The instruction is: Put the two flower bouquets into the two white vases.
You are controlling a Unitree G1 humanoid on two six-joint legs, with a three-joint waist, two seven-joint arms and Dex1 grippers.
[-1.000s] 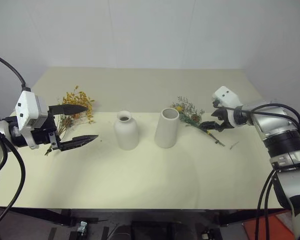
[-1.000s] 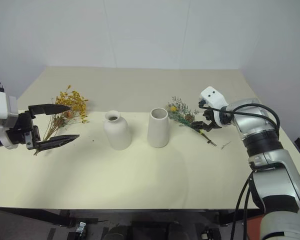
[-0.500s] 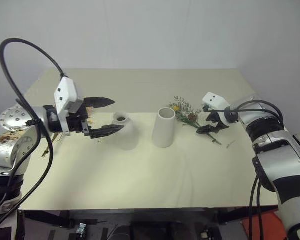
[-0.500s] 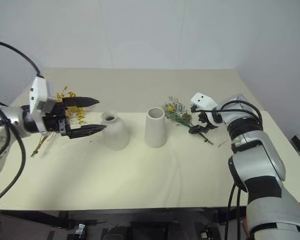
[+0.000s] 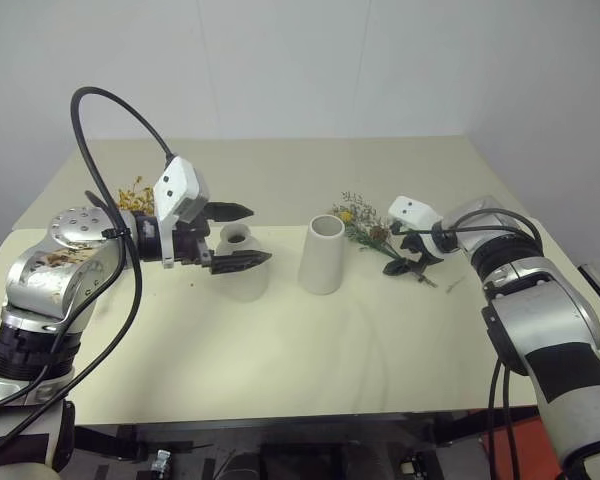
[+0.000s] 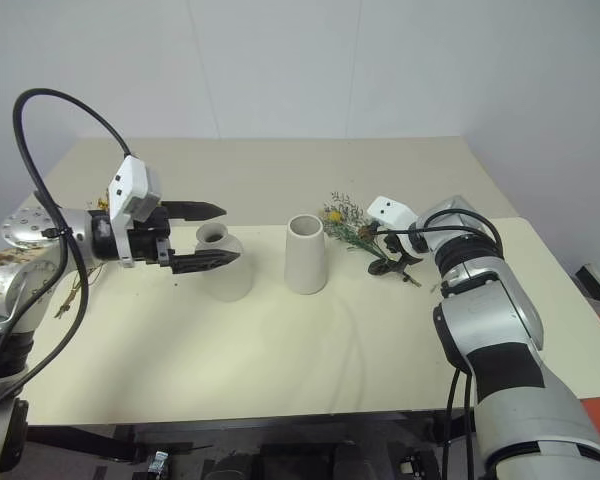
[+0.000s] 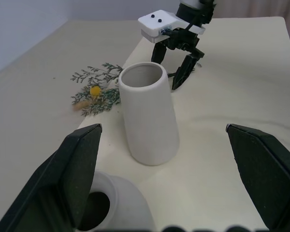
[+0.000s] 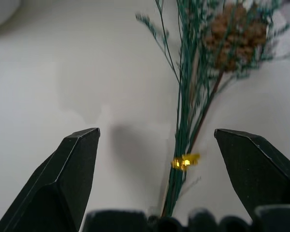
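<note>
The grey-green sprig bunch [image 5: 368,226] lies flat on the cream bench [image 5: 310,350], blooms toward the plain cylinder vase [image 5: 322,254] and stems trailing away from it, so the thin bound end is the free part to pinch. The right tool [image 5: 413,262] hangs directly over those stems with its two black fingers spread wide and nothing between them; in the right wrist view the green stems [image 8: 182,145], tied with a small yellow band [image 8: 185,161], run up between the open fingers, which suggests the tool is lined up to close on the bundle near the tie. Just left of the cylinder stands the rounded bottle vase [image 5: 240,265], both upright and empty, mouths up to receive stems. The left tool [image 5: 240,238] is held about level above the bottle vase, fingers wide apart but not around its neck and gripping nothing; whether they touch the vase I cannot tell. It may be going to steady the vase. The bushy yellow-orange bunch [image 5: 132,194] lies on the bench behind the left arm, largely hidden and untouched.
</note>
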